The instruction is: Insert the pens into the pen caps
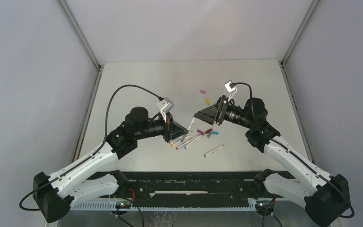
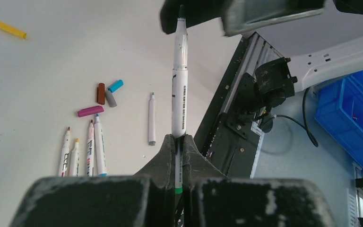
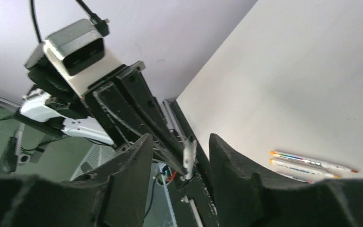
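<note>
Looking down from above, we see the left pincer (image 1: pixel 180 129) clamped on the held pen (image 1: pixel 189 124), which angles up off the worktop (image 1: pixel 142 85) toward the right pincer (image 1: pixel 197 115). A bunch of pens (image 1: pixel 184 141) lies just below the held pen, and a loose pen (image 1: pixel 213 150) lies further to its lower right. Four pen caps (image 1: pixel 209 133) huddle right of the held pen. A pink cap (image 1: pixel 202 91) and an orange cap (image 1: pixel 207 100) lie beyond it.

The left wrist view adds what the overhead cannot. The held pen (image 2: pixel 179 85) has a white barrel with black print and stands straight out from the closed fingers (image 2: pixel 163 156). Its dark tip is at the mouth of the right pincer (image 2: pixel 246 12). Left of the held pen we can tell apart the dark red cap (image 2: pixel 101 93), blue cap (image 2: pixel 115 85), grey cap (image 2: pixel 110 98) and magenta cap (image 2: pixel 90 111). A blue bin (image 2: pixel 354 113) sits off the worktop's edge.

Only the right wrist view shows the right pincer (image 3: pixel 179 161) with its jaws apart. The held pen (image 3: pixel 189 153) pokes between them, and we cannot tell whether it touches either side.

The worktop is plain matte white. Pale grey walls (image 1: pixel 28 71) enclose it, with metal posts (image 1: pixel 82 35) at the far corners.
</note>
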You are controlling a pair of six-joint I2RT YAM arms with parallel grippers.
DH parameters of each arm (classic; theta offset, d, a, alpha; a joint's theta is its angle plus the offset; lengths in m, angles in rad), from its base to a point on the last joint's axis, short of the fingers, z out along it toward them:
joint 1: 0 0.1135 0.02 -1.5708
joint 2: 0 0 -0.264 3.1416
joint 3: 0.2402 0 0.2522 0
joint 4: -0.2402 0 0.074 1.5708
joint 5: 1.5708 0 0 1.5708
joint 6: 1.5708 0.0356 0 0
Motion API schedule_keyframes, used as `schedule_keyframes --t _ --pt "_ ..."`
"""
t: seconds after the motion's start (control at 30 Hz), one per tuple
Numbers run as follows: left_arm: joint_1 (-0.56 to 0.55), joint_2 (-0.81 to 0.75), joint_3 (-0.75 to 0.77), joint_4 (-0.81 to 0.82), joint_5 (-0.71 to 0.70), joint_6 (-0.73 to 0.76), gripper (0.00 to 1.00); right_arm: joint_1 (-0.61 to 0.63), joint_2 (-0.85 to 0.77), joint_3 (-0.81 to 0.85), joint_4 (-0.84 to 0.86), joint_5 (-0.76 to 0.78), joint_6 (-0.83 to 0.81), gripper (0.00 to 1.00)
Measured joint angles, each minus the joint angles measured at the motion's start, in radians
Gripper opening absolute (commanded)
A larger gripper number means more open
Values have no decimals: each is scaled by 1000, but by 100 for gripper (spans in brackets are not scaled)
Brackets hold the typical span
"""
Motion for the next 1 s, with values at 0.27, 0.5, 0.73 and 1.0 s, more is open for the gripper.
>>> schedule_keyframes --t 0.27,0.5,0.73,1.0 --pt "-1 1 0 0 8 0 0 31 72 19 -7 2 -29 21" --pt "-2 7 0 -2 15 -3 34 45 76 19 -24 3 -67 0" --pt "-3 46 0 2 15 -17 37 47 92 19 1 -30 -57 0" --pt "-13 62 4 -14 3 -24 0 46 93 20 -11 -29 -72 56"
